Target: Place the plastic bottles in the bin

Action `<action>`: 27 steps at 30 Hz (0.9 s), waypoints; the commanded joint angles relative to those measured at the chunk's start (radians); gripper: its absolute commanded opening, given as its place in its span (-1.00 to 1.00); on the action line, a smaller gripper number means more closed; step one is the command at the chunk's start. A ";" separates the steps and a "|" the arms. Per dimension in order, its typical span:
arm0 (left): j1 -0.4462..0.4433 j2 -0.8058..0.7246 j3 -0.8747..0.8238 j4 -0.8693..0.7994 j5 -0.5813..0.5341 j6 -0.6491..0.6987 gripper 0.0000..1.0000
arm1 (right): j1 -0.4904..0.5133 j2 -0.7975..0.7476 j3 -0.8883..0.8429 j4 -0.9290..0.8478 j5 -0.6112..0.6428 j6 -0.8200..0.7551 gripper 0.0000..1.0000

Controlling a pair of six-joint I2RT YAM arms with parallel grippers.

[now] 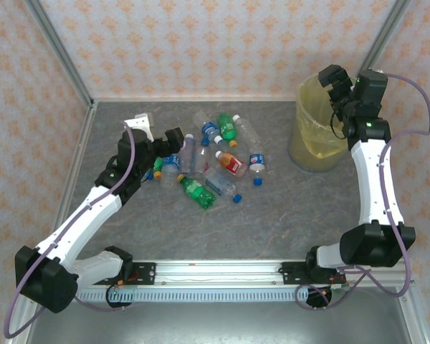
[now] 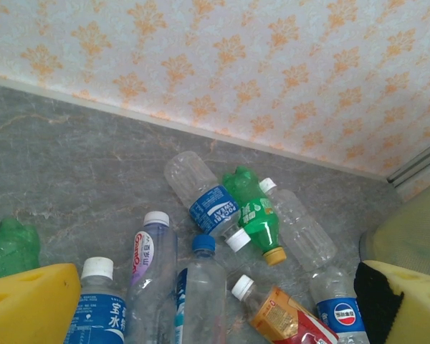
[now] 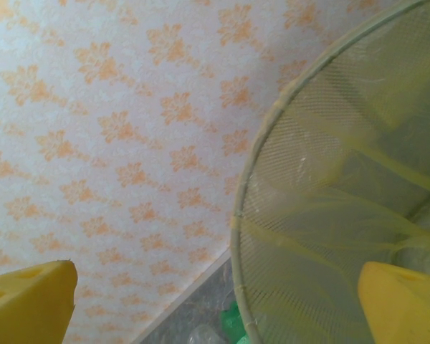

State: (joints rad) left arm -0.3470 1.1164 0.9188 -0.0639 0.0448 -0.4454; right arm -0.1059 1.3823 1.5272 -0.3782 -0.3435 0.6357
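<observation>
Several plastic bottles point(image 1: 208, 161) lie in a heap on the grey table left of centre. My left gripper point(image 1: 178, 143) hovers at the heap's left side, open. Its yellow fingers point(image 2: 29, 304) stand wide apart in the left wrist view, over a clear blue-capped bottle point(image 2: 201, 287). Around it lie a purple-labelled bottle point(image 2: 152, 261), a Pocari bottle point(image 2: 206, 199), a green bottle point(image 2: 256, 217) and an orange-labelled bottle point(image 2: 290, 315). The bin point(image 1: 317, 132) with its yellow liner stands at the back right. My right gripper point(image 1: 335, 80) hangs open above its rim point(image 3: 272, 179), holding nothing.
A blue-capped Pepsi bottle point(image 1: 258, 181) lies at the right of the heap. Patterned walls and metal posts close the back and sides. The aluminium rail point(image 1: 215, 271) carrying both arm bases runs along the near edge. Bare table lies between the heap and the bin.
</observation>
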 commanded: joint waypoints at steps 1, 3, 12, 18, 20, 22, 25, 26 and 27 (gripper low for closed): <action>0.002 0.044 0.057 -0.048 0.021 -0.046 0.98 | 0.000 -0.049 -0.024 0.038 -0.094 -0.086 0.99; 0.002 0.070 0.086 -0.072 0.045 -0.053 0.98 | 0.009 -0.064 -0.038 0.042 -0.117 -0.115 0.99; 0.003 0.178 0.196 -0.213 -0.047 -0.078 0.98 | 0.157 -0.135 -0.116 0.069 -0.140 -0.271 0.99; 0.083 0.241 0.244 -0.326 -0.125 -0.169 0.98 | 0.284 -0.147 -0.148 0.095 -0.117 -0.340 0.99; 0.138 0.259 0.244 -0.359 -0.113 -0.204 0.98 | 0.313 -0.145 -0.152 0.098 -0.110 -0.347 0.99; 0.192 0.275 0.234 -0.386 -0.093 -0.238 0.98 | 0.340 -0.143 -0.154 0.099 -0.104 -0.356 0.99; 0.243 0.282 0.204 -0.401 -0.083 -0.279 0.98 | 0.365 -0.138 -0.155 0.088 -0.094 -0.373 0.99; 0.255 0.279 0.190 -0.400 -0.083 -0.289 0.97 | 0.371 -0.136 -0.157 0.086 -0.094 -0.380 0.99; 0.267 0.277 0.175 -0.399 -0.082 -0.301 0.96 | 0.375 -0.135 -0.158 0.084 -0.093 -0.385 0.99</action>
State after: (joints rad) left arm -0.0959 1.4010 1.1233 -0.4099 -0.0326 -0.6838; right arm 0.2588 1.2575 1.3781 -0.3210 -0.4557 0.2916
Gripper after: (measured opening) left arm 0.984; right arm 0.996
